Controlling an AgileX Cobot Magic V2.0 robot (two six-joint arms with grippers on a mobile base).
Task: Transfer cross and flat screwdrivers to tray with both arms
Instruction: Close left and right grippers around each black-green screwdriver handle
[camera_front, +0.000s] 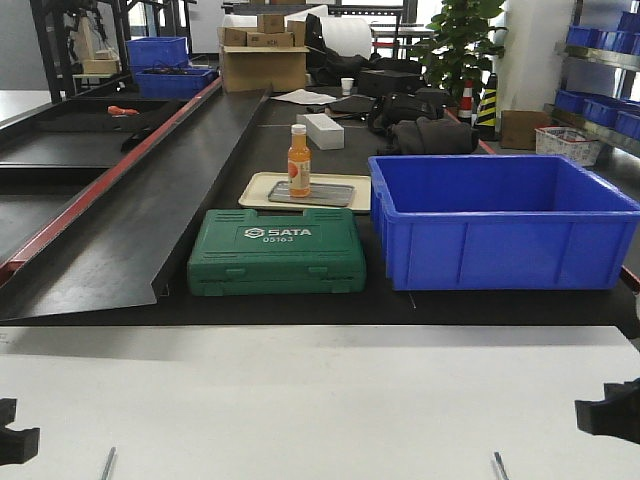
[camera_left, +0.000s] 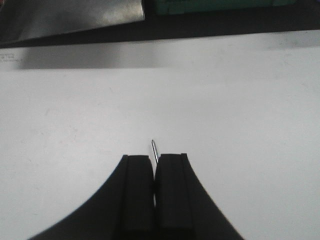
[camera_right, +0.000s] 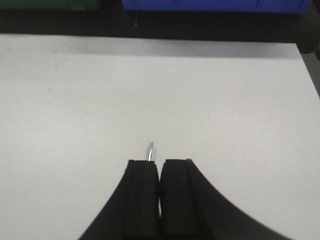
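The left wrist camera shows the left end effector (camera_left: 154, 161) empty, with the left screwdriver (camera_left: 155, 149) lying on the table beyond it. Only the thin steel tip pokes out ahead of the pads, on the white tabletop (camera_left: 225, 110); the handle is hidden.

The right wrist camera shows much the same: the right end effector (camera_right: 160, 163) is empty, with the right screwdriver (camera_right: 150, 149) lying on the table beyond it, tip forward. Cross and flat cannot be told apart.

The front camera places both tips at the bottom edge, well apart from the grey metal tray (camera_front: 330, 196). The tray lies on a cream tray (camera_front: 255, 190) behind a green tool case (camera_front: 277, 250), with an orange bottle (camera_front: 298, 158) standing on it.

The tools are probably light and stiff. A smooth shaft pinched near its tip may swivel under the handle's weight; the banded handle would be the surer hold.
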